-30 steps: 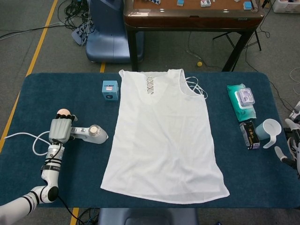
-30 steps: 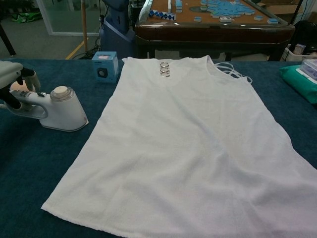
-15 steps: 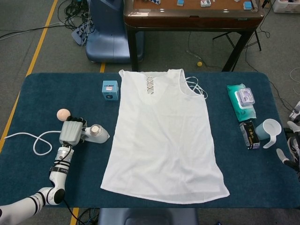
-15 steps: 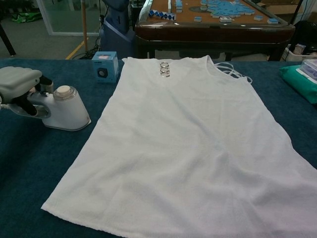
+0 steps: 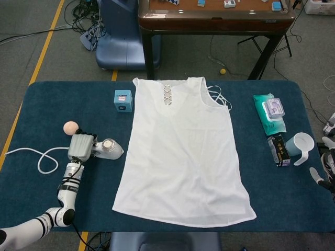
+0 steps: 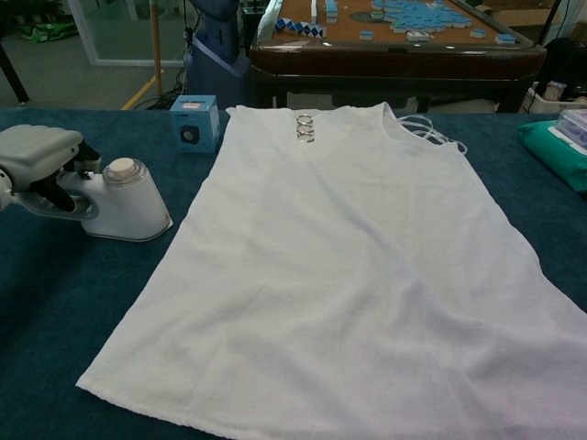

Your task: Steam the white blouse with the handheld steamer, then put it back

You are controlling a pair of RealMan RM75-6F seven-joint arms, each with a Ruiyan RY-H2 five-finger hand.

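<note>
The white blouse (image 5: 183,151) lies flat in the middle of the blue table, neckline away from me, and fills most of the chest view (image 6: 358,247). The white handheld steamer (image 5: 108,150) stands on the cloth just left of the blouse's left edge, about midway between shoulder and hem. My left hand (image 5: 80,147) wraps over the steamer's handle from the left (image 6: 41,154). My right hand (image 5: 327,159) hangs at the table's far right edge, fingers apart and holding nothing.
The steamer's white cord (image 5: 42,159) loops to the left. A peach ball (image 5: 70,127) sits behind my left hand, and a small blue box (image 5: 123,99) lies near the blouse's shoulder. At the right are a wipes pack (image 5: 270,112), a dark carton (image 5: 281,150) and a white cup (image 5: 302,145).
My left hand has slid right along the table with the steamer, bringing it nearer the blouse's edge. The right hand has barely moved.
</note>
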